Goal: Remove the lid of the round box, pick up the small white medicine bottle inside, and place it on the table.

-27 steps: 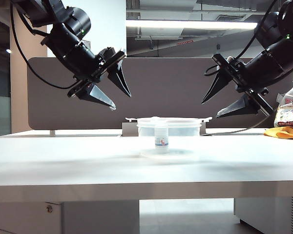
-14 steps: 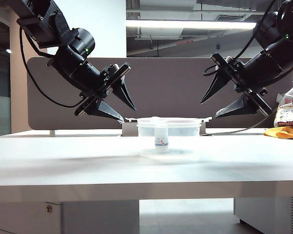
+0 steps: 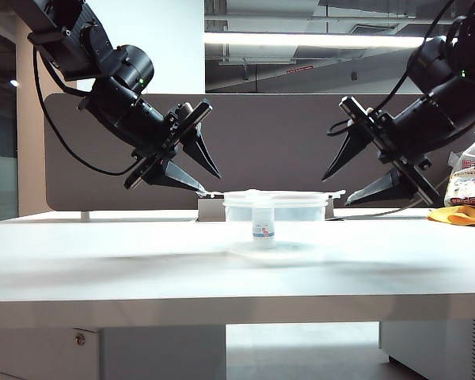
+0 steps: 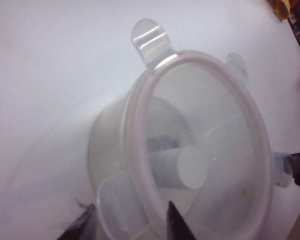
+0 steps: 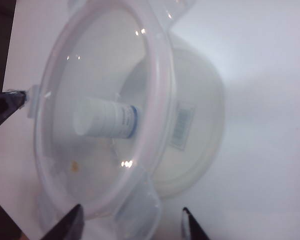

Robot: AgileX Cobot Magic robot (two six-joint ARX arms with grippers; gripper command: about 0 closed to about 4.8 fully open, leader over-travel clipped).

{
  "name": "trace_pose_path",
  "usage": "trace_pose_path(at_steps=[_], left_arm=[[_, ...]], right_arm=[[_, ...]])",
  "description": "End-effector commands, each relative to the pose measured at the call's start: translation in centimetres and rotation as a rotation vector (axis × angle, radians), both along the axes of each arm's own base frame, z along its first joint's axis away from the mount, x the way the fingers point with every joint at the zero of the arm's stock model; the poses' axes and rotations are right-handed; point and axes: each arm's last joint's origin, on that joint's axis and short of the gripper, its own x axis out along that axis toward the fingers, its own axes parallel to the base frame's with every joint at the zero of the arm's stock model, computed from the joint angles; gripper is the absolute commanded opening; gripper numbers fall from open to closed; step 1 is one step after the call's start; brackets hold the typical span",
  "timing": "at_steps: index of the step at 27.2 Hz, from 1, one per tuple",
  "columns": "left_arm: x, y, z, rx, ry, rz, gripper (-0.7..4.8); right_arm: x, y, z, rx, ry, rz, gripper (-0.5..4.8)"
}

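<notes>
The round box (image 3: 275,212) stands mid-table (image 3: 103,261) with the lid (image 3: 275,194) on it, tabs sticking out. The small white medicine bottle (image 3: 262,222) stands upright inside, its cap (image 4: 187,167) seen through the lid (image 4: 210,115). My left gripper (image 3: 208,184) hangs at the lid's left edge, open, its fingers either side of a tab (image 4: 115,205). My right gripper (image 3: 336,190) is at the lid's right edge, open astride another tab (image 5: 137,210). The bottle (image 5: 102,122) shows its blue-banded label under the lid (image 5: 100,65). I cannot tell whether any finger touches a tab.
A dark divider panel (image 3: 269,142) backs the table. A yellow cloth (image 3: 459,215) and a printed bag (image 3: 469,178) lie at the far right edge. A small dark block (image 3: 210,207) sits behind the box.
My left arm has come down and right to the lid's left tab, its jaws narrowing. My right gripper has sunk slightly toward the right tab.
</notes>
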Motion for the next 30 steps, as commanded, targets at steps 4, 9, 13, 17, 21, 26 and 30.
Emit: trace_pose_path(at_steps=[4, 9, 13, 17, 21, 26, 30], left_arm=[[0.3, -0.1, -0.6, -0.012, 0.009, -0.012, 1.66], [0.4, -0.1, -1.0, -0.013, 0.016, -0.017, 1.09], [0.4, -0.1, -1.1, -0.011, 0.016, -0.019, 0.48], [0.5, -0.2, -1.1, -0.013, 0.008, -0.022, 0.48], [0.4, -0.2, -1.0, -0.033, 0.012, -0.044, 0.47], [0.6, -0.3, 0.0, -0.054, -0.009, -0.06, 0.47], [0.9, -0.4, 1.9, -0.069, -0.028, -0.072, 0.46]], right_arm=[[0.1, 0.1, -0.2, 0.023, 0.003, 0.022, 1.77], [0.1, 0.1, -0.2, 0.023, 0.002, 0.022, 0.89], [0.1, 0.1, -0.2, 0.022, 0.001, 0.022, 0.39], [0.2, 0.1, -0.1, 0.022, -0.01, 0.024, 0.39], [0.2, 0.1, 0.0, 0.024, -0.018, 0.025, 0.16], [0.4, 0.3, 0.5, 0.066, -0.055, 0.066, 0.16], [0.4, 0.7, 1.0, 0.144, -0.076, 0.133, -0.05]])
